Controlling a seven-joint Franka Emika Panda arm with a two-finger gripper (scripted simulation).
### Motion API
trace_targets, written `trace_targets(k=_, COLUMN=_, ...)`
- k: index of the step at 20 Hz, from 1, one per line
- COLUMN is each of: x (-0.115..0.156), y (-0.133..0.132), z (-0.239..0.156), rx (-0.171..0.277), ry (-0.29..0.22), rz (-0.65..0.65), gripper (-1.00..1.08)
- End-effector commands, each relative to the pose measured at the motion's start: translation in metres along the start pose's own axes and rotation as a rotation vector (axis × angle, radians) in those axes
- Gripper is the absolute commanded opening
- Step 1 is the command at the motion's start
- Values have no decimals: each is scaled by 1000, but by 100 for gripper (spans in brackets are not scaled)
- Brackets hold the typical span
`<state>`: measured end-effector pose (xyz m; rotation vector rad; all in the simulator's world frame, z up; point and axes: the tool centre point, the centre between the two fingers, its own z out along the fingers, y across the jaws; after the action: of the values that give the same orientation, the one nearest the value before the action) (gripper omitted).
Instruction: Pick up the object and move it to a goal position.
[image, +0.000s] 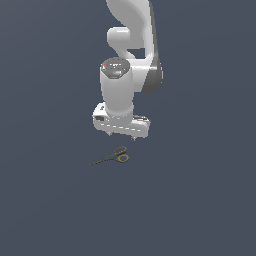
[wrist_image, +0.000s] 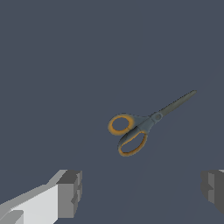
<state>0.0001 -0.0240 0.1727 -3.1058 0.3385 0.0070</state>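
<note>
Dark slate-grey floor (image: 45, 210) filled every side of both views — no walls, no furniture, no visible goal marker, just one flat matte plane.

Starting at the gripper (wrist_image: 141, 189): its two fingers stood wide apart and empty, one grey fingertip (wrist_image: 70, 193) at each side of the wrist view. In the exterior view the gripper hung above the floor, touching nothing. The scissors (image: 112, 157) lay flat on the floor just below it, a little toward six o'clock in the exterior view, orange ring handles at about three o'clock of the pair and the thin dark blades running out toward nine.

The risks, as I judged them, came from how small and flat the scissors were. They lay off the line between the fingers, so a straight descent could close on nothing. The blades offered little to pinch; a grip there might slip or pivot. Coming down too low could also jam the fingertips into the floor.
</note>
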Motion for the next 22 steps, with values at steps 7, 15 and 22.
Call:
trace_targets(k=7, x=7, y=12, z=25, rx=8, ry=-5, rz=256, gripper=100)
trace_targets(k=15, x=13, y=26, z=49, rx=9, ry=-7, rz=512, gripper=100)
trace_targets(k=22, x=17, y=39, z=70, rx=5, ry=-6, rz=735, gripper=100)
